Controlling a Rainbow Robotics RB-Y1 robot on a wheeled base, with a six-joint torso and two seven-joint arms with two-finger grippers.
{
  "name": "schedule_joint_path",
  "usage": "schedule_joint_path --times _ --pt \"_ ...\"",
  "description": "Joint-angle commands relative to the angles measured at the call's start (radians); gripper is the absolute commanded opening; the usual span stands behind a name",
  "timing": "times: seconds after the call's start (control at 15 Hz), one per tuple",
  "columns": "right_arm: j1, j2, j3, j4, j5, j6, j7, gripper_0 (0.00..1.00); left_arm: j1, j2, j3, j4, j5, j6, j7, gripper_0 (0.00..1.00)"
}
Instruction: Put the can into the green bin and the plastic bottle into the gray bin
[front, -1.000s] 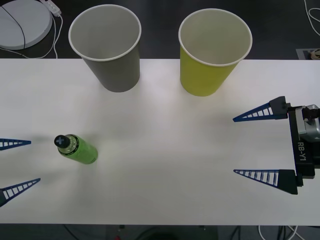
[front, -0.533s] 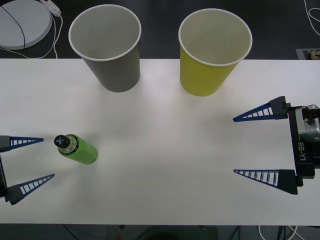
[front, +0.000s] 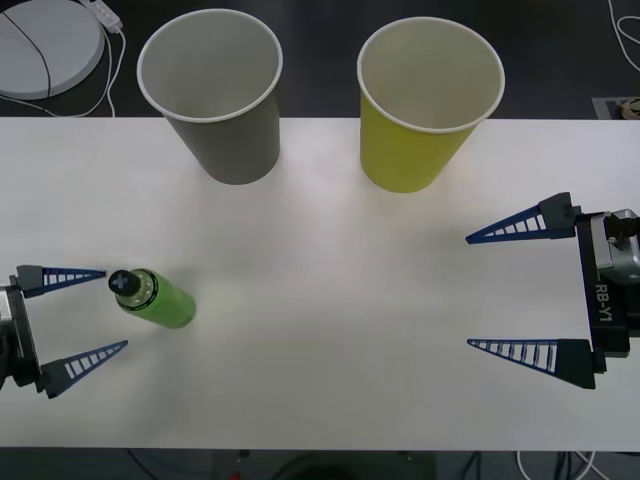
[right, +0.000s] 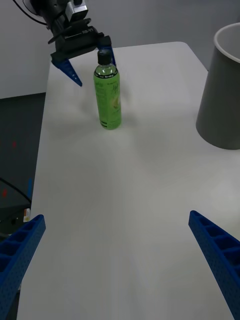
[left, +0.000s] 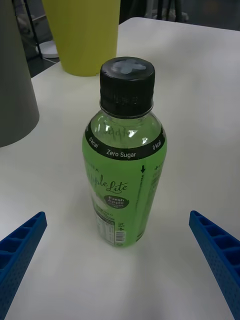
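Observation:
The plastic bottle (front: 158, 299), bright green with a black cap, stands upright on the white table at the left front. My left gripper (front: 116, 309) is open at the bottle's left, its fingertips close to the bottle without touching it. In the left wrist view the bottle (left: 125, 175) stands close between the blue fingers (left: 20, 250). The gray bin (front: 235, 140) stands at the back left and the green bin (front: 415, 150) at the back right, both upright. My right gripper (front: 468, 292) waits open at the right, holding nothing. The can is out of view.
A white round disc (front: 45, 45) with a cable lies on the dark floor beyond the table's back left. The right wrist view looks across bare table to the bottle (right: 108, 97), the left gripper (right: 85, 55) behind it and the gray bin (right: 222, 100).
My left gripper has moved right across the table, from the left edge up to the bottle. The bottle, both bins and the right arm have not moved.

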Motion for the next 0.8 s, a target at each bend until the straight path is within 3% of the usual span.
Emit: schedule_joint_path --times 0.07,0.8 --pt "0.000 0.000 0.000 0.000 0.000 0.000 0.000 1.00 -0.018 -0.024 -0.011 0.000 -0.006 0.015 -0.007 1.00" --pt "0.000 0.000 0.000 0.000 0.000 0.000 0.000 1.00 -0.052 -0.136 -0.011 -0.029 -0.006 0.020 0.008 1.00"
